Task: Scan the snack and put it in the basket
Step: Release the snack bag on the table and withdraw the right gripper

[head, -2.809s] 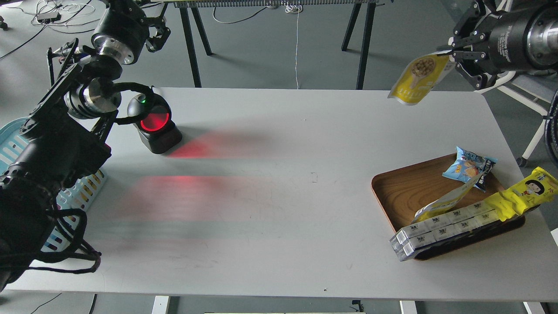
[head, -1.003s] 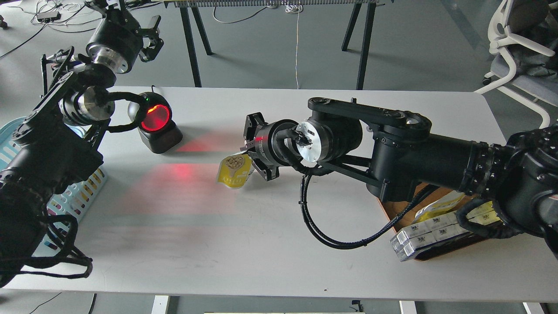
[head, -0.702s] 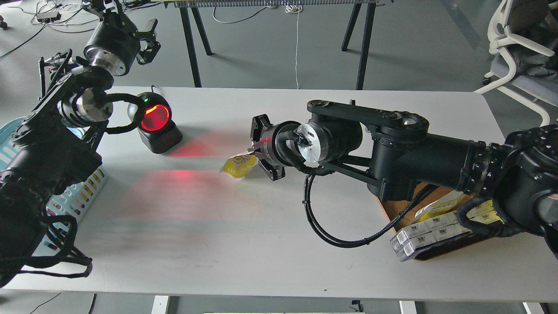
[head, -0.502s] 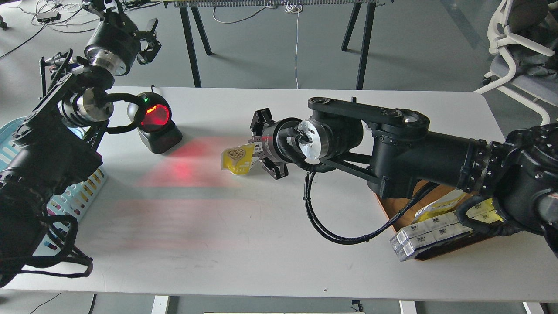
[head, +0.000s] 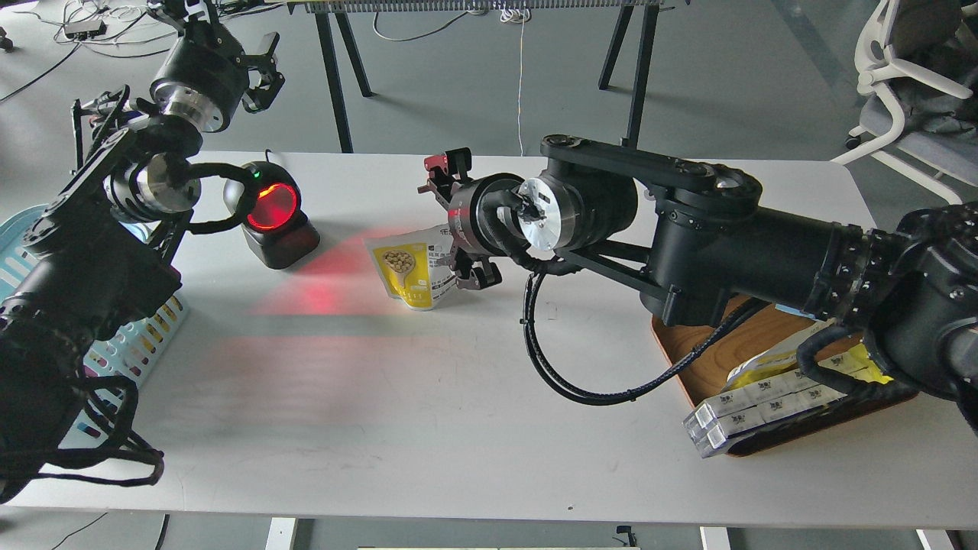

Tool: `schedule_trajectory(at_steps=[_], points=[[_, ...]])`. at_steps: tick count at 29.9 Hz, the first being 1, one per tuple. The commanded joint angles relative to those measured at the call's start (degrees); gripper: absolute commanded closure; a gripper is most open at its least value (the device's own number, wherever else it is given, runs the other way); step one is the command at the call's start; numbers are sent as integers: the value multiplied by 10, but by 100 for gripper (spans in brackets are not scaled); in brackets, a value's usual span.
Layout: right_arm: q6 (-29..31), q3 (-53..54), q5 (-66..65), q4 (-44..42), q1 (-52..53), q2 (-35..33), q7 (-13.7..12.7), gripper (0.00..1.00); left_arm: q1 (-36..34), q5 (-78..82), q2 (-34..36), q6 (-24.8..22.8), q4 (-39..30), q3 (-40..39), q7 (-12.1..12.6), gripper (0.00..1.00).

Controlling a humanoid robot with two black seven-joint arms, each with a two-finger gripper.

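The snack (head: 411, 273), a flat yellow-and-white pouch with a bean picture, rests on the white table (head: 458, 397) in the scanner's red light, face up toward me. My right gripper (head: 449, 225) is just right of it with its jaws spread wide; the lower finger (head: 470, 276) is at the pouch's right edge. The light blue basket (head: 19, 256) sits at the far left, mostly hidden behind my left arm. My left gripper (head: 229, 46) is raised above the table's far left corner, its fingers apart and holding nothing.
A black barcode scanner (head: 271, 218) with a glowing red window stands left of the pouch. A brown wooden tray (head: 707, 351) at the right holds a clear box pack (head: 756, 405) and yellow packs, partly hidden by my right arm. An office chair (head: 909, 84) stands at the back right.
My right arm swung the pouch from the far right over to the scanner's front. In the last half second the gripper rose and turned, its jaws spread, and the pouch now rests on the table.
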Motion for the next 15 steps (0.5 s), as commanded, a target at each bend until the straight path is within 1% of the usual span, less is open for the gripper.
schedule_trajectory(at_steps=[1, 6, 8, 10, 13, 15], points=[[0, 25, -1, 6, 6, -31, 0, 6, -3, 2, 5, 1, 1, 1, 1, 0], [0, 71, -2, 22, 3, -126, 0, 6, -4, 3, 63, -4, 6, 1, 4, 0], [4, 94, -2, 24, -1, -165, 0, 6, -8, 9, 76, -6, 3, 19, 2, 0], [36, 116, -3, 22, -14, -202, 0, 6, -21, 24, 82, -6, -1, 58, 2, 0], [105, 169, -3, 17, -53, -260, 1, 6, -63, 71, 112, -6, -13, 144, 0, 0], [156, 206, -3, 10, -86, -290, 27, 6, -78, 106, 150, -7, -36, 193, -1, 0]])
